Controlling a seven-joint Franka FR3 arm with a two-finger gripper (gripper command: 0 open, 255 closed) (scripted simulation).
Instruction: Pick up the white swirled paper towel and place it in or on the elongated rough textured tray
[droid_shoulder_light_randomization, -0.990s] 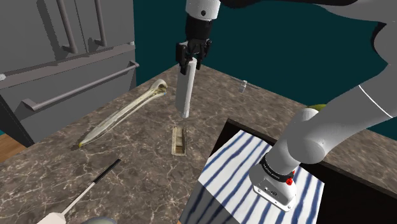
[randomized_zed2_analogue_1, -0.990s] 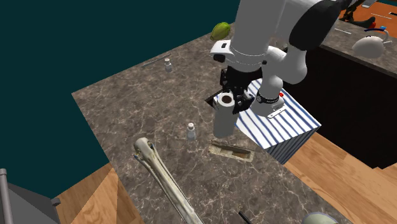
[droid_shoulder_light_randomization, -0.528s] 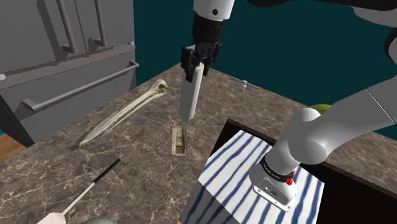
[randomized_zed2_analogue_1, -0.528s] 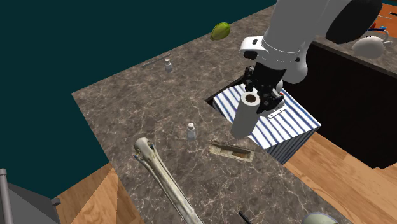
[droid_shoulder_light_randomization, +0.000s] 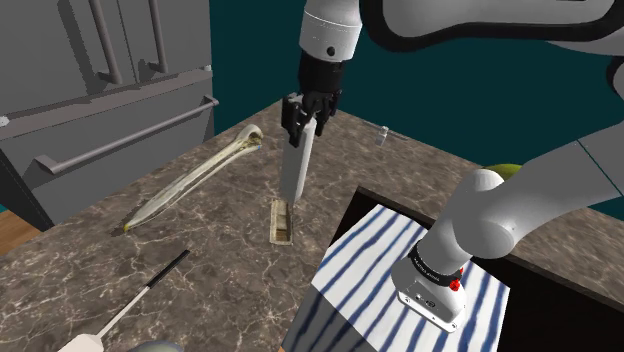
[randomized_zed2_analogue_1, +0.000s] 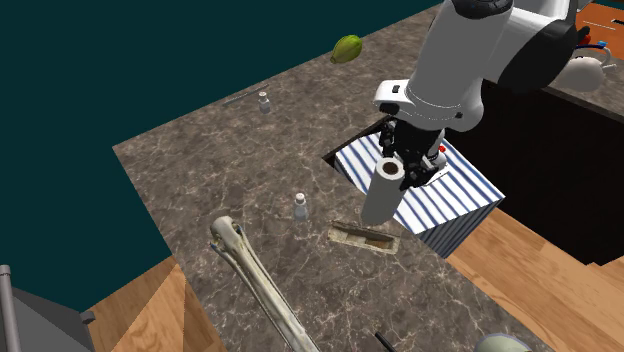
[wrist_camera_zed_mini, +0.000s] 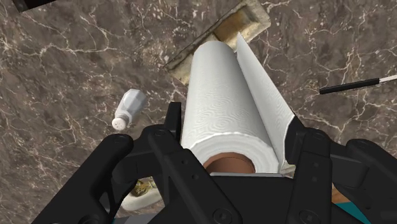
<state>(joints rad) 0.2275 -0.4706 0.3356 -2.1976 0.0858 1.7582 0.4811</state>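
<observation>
Gripper: the black gripper (wrist_camera_zed_mini: 234, 127) is clamped on the top end of the paper towel roll, with one finger (wrist_camera_zed_mini: 172, 124) pressed to each side of it.
Paper towel roll: the white paper towel roll (wrist_camera_zed_mini: 222, 108) has a swirled surface and a brown core showing at the gripped end. It hangs from the gripper (droid_shoulder_light_randomization: 305, 112), lifted off the counter and leaning a little in the shoulder view.
Roll's lower end: the paper towel roll (droid_shoulder_light_randomization: 294, 165) points down at the tray. Whether the two touch cannot be told.
Tray: a narrow, rough, tan tray (droid_shoulder_light_randomization: 282, 220) lies flat on the counter right under the roll, and its far end shows past the roll in the wrist view (wrist_camera_zed_mini: 245, 19).
Counter: a brown marbled counter (droid_shoulder_light_randomization: 230, 260) bears everything.
Shaker: a small pale shaker (wrist_camera_zed_mini: 129, 108) lies on the counter near the tray, apart from it.
Bone-shaped piece: a long pale bone-shaped piece (droid_shoulder_light_randomization: 195, 180) lies on the counter to the shoulder view's left of the tray, well apart from it.
Black-handled tool: a thin black-handled tool (droid_shoulder_light_randomization: 150, 290) lies near the counter's front edge.
Striped box: the blue and white striped box (droid_shoulder_light_randomization: 390, 260) sits in a cutout of the counter and carries the arm's base.
Green fruit: a green fruit (randomized_zed2_analogue_1: 348, 48) rests at the counter's far corner in the second exterior view.
</observation>
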